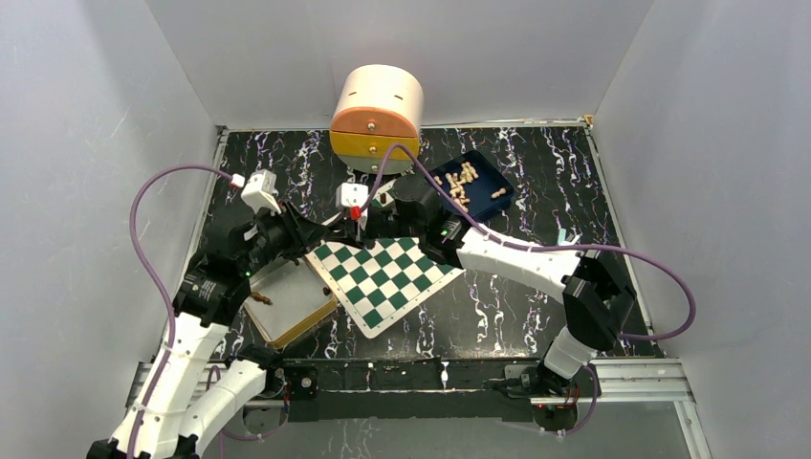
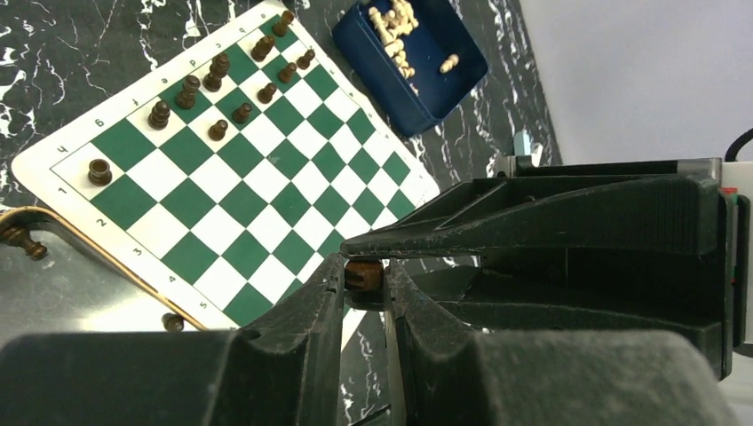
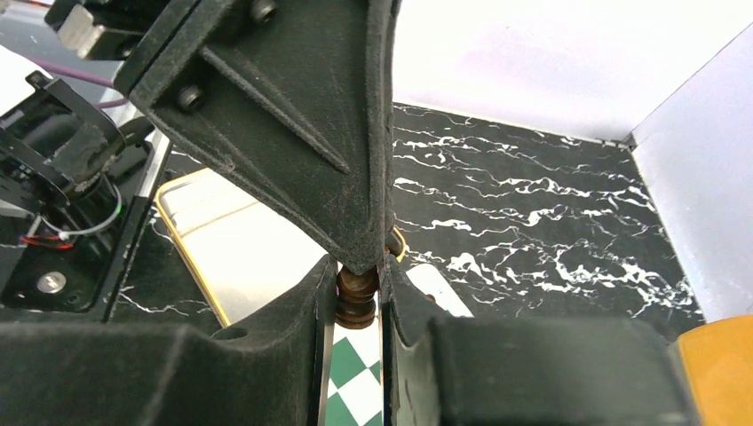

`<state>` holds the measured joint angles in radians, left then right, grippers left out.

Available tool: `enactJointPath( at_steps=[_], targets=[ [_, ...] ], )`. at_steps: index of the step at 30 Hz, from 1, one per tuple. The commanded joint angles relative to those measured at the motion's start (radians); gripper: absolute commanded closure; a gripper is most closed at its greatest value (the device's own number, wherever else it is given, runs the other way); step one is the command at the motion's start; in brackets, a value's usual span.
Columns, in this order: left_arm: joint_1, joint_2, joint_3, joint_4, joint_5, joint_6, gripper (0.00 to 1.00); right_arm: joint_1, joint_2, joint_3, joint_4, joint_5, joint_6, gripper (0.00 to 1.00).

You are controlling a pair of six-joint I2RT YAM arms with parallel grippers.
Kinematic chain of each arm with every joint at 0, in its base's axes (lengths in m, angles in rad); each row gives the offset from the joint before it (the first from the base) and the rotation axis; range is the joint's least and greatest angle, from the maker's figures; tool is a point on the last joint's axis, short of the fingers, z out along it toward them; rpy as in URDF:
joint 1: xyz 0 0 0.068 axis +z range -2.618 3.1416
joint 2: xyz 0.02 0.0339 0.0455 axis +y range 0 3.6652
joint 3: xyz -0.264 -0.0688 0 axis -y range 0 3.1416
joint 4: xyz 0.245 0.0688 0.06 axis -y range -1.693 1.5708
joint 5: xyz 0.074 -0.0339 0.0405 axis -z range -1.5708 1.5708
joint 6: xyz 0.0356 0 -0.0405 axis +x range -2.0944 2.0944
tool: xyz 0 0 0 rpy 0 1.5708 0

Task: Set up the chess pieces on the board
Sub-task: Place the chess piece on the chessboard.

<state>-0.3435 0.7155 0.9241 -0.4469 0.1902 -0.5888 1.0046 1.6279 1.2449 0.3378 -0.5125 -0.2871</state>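
- We saw the left pincer (image 2: 364, 264) clamped on one dark piece (image 2: 362, 276), which sat upright between its fingertips.
- The right pincer (image 3: 358, 273) came at the same dark piece from the other side. Its pads pressed against the piece on both sides, so both pincers gripped it at once.
- In the overhead view the two arms met above the far edge of the board (image 1: 383, 279), and the held piece was up in the air, not on any square.
- Other dark pieces (image 2: 188, 91) stood upright on the board in two rows along one edge, the taller ones nearest the border and the small ones one row in. One more stood alone in the corner square (image 2: 99, 170).
- A tan-rimmed tray (image 1: 296, 287) lay just beside the board on the left. One dark piece (image 2: 21, 240) lay on its side there, and another (image 2: 173, 321) sat near the tray's rim.
- A blue tray (image 2: 439, 98) stood beyond the board's far corner with pale pieces (image 2: 395, 27) heaped in it.
- Everything rested on a black marbled table (image 1: 536, 182).
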Motion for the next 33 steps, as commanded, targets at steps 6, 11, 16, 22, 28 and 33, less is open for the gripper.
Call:
enactJointPath(
  at_steps=[6,11,16,22,28,33],
  targets=[
    [-0.006,0.099,0.151,-0.127,0.142,0.106,1.0,0.002,-0.028,-0.023,-0.012,-0.012,-0.101,1.0],
    [-0.007,0.114,0.162,-0.144,0.112,0.107,1.0,0.002,-0.031,-0.036,0.007,0.033,-0.078,0.92],
    [-0.006,0.131,0.148,-0.13,0.051,0.116,1.0,-0.001,-0.044,-0.067,0.028,0.067,-0.036,0.52],
    [-0.008,0.178,0.124,-0.075,-0.093,0.188,1.0,-0.003,-0.12,-0.147,-0.007,0.115,0.001,0.02],
    [-0.007,0.271,0.063,0.049,-0.317,0.275,1.0,-0.004,-0.26,-0.244,-0.053,0.275,0.121,0.01],
    [-0.007,0.369,0.012,0.216,-0.425,0.302,1.0,-0.006,-0.363,-0.299,-0.051,0.365,0.161,0.01]
  ],
)
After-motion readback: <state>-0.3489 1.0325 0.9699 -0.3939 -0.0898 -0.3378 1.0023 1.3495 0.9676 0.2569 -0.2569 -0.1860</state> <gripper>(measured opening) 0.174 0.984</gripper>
